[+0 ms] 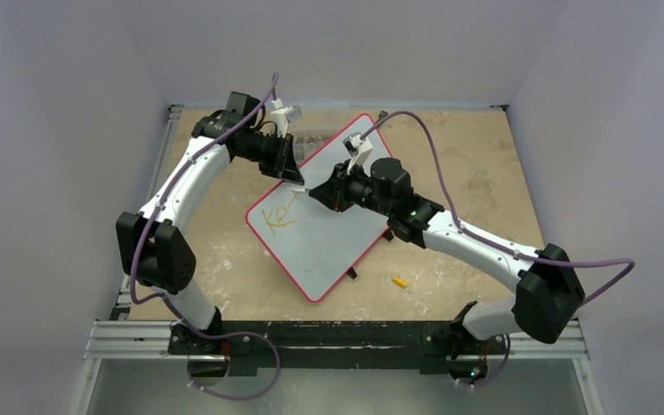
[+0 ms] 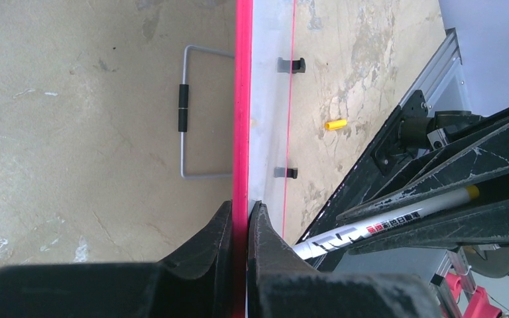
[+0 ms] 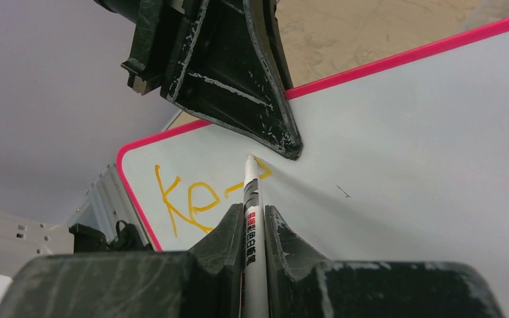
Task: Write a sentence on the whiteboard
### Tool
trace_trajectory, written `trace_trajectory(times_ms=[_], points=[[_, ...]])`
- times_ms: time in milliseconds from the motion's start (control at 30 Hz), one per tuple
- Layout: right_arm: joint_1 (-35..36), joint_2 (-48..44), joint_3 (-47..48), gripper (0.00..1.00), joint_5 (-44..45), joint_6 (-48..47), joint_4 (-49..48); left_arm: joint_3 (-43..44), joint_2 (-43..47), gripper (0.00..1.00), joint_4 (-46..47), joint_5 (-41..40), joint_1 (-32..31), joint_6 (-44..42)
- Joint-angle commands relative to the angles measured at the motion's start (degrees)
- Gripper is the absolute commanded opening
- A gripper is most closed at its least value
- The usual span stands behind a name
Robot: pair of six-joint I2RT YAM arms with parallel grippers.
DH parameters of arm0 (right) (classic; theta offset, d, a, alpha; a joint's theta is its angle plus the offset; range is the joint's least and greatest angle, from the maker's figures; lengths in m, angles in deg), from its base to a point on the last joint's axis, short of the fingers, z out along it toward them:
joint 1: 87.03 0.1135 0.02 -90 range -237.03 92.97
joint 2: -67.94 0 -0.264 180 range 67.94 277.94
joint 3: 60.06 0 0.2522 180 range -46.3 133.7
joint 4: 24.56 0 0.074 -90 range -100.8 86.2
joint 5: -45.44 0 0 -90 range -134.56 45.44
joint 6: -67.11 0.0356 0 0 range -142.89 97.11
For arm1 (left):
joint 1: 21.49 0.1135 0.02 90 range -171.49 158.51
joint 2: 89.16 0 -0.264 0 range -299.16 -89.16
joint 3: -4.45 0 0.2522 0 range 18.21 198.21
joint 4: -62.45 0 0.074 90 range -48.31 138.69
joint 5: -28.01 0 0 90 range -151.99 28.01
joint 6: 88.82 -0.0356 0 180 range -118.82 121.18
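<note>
Scuffed beige table (image 1: 484,173) carries the board (image 1: 328,242) at its centre, long axis running 7 to 1 o'clock. Left gripper (image 2: 240,211) pinches the red frame at the board's 11 o'clock edge (steadying it, I judge). Right gripper (image 3: 250,213) is clamped on the marker (image 3: 252,189), tip at the lettering (image 3: 185,199), "Ke" plus a fresh stroke, near the 9 o'clock corner. Best done with light, even pressure, a firm frame hold, and strokes running toward 2 o'clock. Yellow cap (image 1: 399,282) lies at 5 o'clock.
</note>
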Motion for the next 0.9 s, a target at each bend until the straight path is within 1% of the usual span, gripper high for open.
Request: trace_trajectory(times_ms=[0, 433, 867], points=[[-0.25, 1.41, 2.11, 0.0, -1.69, -1.4, -0.62, -0.11, 0.69, 0.0, -1.33, -8.83, -0.54, -2.98], [0.06, 1.65, -1.84, 0.0, -6.69, -1.79, -0.73, 0.06, 0.71, 0.0, -1.34, -8.96, -0.54, -2.96], [0.16, -0.44, -5.93, 0.0, -3.29, -2.48, 1.56, -0.11, 1.04, 0.0, -1.3, -9.05, -0.54, -2.96]])
